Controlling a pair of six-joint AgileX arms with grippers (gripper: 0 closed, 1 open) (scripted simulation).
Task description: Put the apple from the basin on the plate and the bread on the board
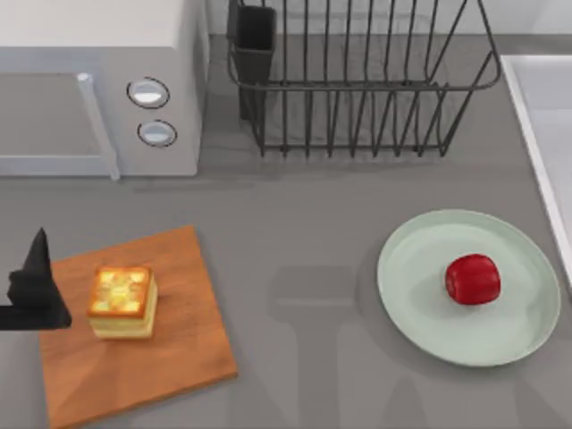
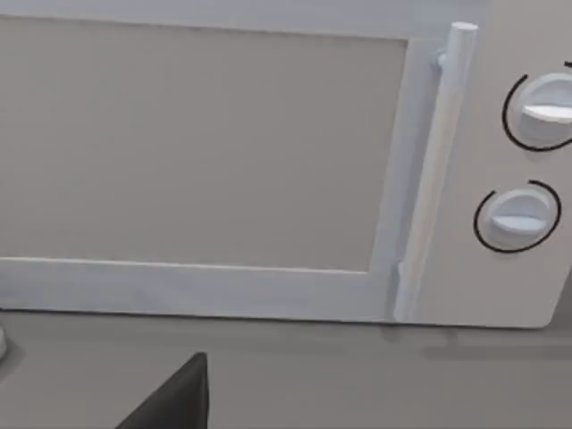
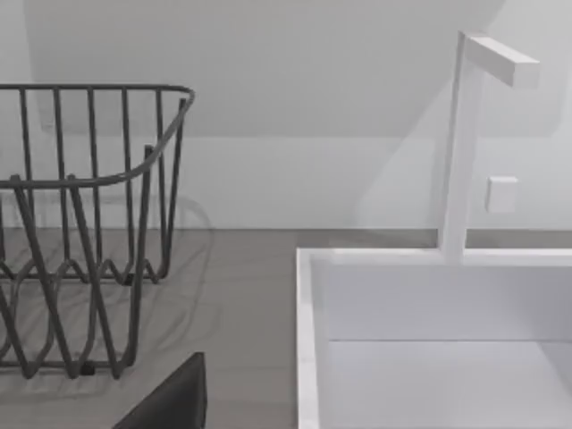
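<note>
Bread [image 1: 123,302] sits on the board [image 1: 179,357], at an angle to it, toasted face up, close to the board's middle near the left edge of the surface [image 1: 304,232]. The apple [image 1: 473,279] rests on the plate [image 1: 429,304], about at the plate's centre, and the plate lies at the right side of the surface, close beside the straight pale rim of the basin [image 1: 536,152]. Judged from how things lie, both placements look finished: apple on plate, bread on board, nothing left in the basin that can be seen in the right wrist view, where the basin [image 3: 308,357] shows a bare white wall under a tap [image 3: 465,143].

The left pincer [image 1: 36,290] is a dark shape at the far-left edge of the top view, just beside the bread and overlapping the board's left edge; whether its fingers are spread or closed I cannot tell. The bread lies directly to its right, with a narrow gap of board between them, so it does not seem to hold the slice. Its wrist camera faces the microwave [image 2: 268,161] at the far left of the surface, which suggests the arm is raised and pointing away from the board.

The right arm's camera looks over the dish rack [image 3: 89,232] and the basin at the far right, a dark part of the arm at its lower edge.

If anything remains, it is for the left arm to draw clear leftward without nudging the bread; the slice has no long axis, so approach direction matters little.
</note>
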